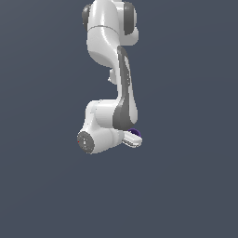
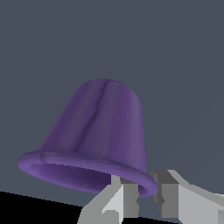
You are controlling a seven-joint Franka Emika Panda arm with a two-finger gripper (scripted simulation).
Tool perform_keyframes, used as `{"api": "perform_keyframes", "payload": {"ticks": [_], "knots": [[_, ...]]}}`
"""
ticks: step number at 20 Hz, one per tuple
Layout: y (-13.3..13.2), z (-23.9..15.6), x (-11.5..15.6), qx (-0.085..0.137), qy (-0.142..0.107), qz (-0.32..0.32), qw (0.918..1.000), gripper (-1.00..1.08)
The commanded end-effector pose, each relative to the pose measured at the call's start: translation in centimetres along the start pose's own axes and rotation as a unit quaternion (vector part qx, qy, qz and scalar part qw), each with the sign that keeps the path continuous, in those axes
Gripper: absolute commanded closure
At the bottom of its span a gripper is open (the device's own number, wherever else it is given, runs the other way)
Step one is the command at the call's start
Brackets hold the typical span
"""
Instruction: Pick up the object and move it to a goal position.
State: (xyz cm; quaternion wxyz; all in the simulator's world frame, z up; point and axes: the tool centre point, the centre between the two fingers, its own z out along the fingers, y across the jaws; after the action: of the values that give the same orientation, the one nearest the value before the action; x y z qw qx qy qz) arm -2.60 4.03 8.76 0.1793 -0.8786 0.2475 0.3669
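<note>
Now note: your gripper (image 2: 142, 197) pinches the cup (image 2: 98, 133) by its flared rim; the cup's body extends beyond the fingertips, axis tilted off the fingers.

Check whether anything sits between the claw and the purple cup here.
Nothing visible does. In the wrist view the purple cup is right at the claw, its flared rim at the fingertips. The exterior view shows only a sliver of it beside the claw. No goal marker is visible.

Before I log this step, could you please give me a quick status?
Fingers closed on the purple cup's rim. Cup at the gripper. Nothing in the way.
</note>
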Motion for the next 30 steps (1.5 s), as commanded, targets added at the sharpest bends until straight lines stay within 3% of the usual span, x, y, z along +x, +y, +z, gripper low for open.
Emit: {"api": "perform_keyframes", "payload": {"ticks": [1, 23, 30], "knots": [[1.1, -1.1, -0.8, 0.001, 0.001, 0.000, 1.0000, 1.08], [17.2, -16.3, -12.3, 0.002, 0.000, 0.002, 1.0000, 1.08], [20.4, -19.5, -14.4, 0.001, 0.001, 0.001, 1.0000, 1.08]]}}
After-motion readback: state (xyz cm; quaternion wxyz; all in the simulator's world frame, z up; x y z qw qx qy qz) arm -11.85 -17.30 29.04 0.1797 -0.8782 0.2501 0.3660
